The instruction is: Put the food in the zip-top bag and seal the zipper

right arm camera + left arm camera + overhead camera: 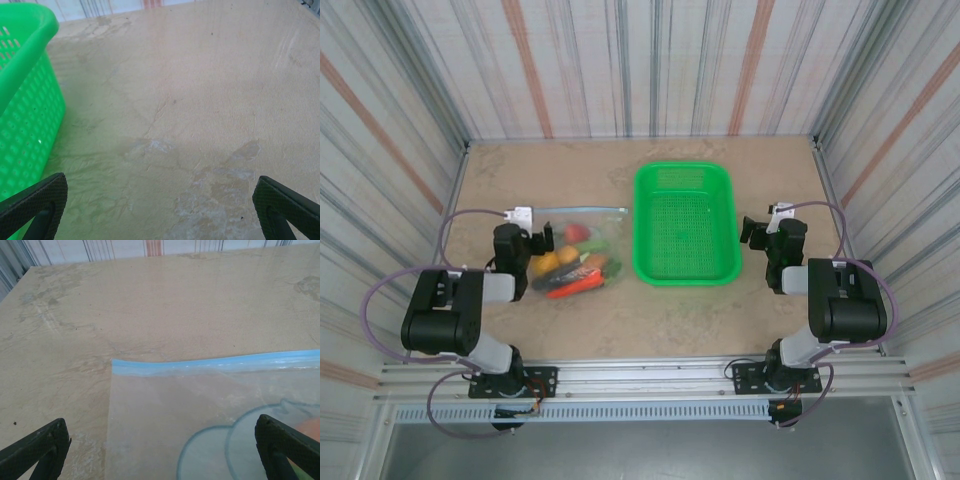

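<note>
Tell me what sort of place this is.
Probably a robot test cell: striped panels wall in the table, the left arm and right arm are bolted to a metal rail, and the food looks toy.

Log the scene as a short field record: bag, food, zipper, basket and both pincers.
bag: zip-top bag lying flat on the table, left of the basket
food: food inside the bag
zipper: zipper along the bag's far edge; cannot tell whether it is sealed
basket: green basket with no food in it
left pincer: left pincer open, straddling the bag's left corner, holding nothing
right pincer: right pincer open, over bare table just right of the basket
</note>
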### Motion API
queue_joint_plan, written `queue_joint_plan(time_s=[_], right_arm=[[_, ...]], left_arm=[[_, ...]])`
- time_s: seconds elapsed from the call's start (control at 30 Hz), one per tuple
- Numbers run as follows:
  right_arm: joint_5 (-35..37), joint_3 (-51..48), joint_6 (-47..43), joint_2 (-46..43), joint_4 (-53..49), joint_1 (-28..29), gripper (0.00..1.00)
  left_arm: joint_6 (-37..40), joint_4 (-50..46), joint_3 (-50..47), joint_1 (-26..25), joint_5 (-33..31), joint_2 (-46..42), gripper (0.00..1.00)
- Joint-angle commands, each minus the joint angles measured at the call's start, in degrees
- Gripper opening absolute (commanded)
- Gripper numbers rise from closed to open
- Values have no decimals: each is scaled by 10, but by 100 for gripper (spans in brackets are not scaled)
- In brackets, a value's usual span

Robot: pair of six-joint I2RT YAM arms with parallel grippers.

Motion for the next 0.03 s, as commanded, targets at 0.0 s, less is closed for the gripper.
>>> queue_joint_plan(time_s=[0.0], right_arm=[[10, -2, -8, -2, -2, 1, 99]], left_arm=[[10, 2, 9, 1, 10, 3, 99]])
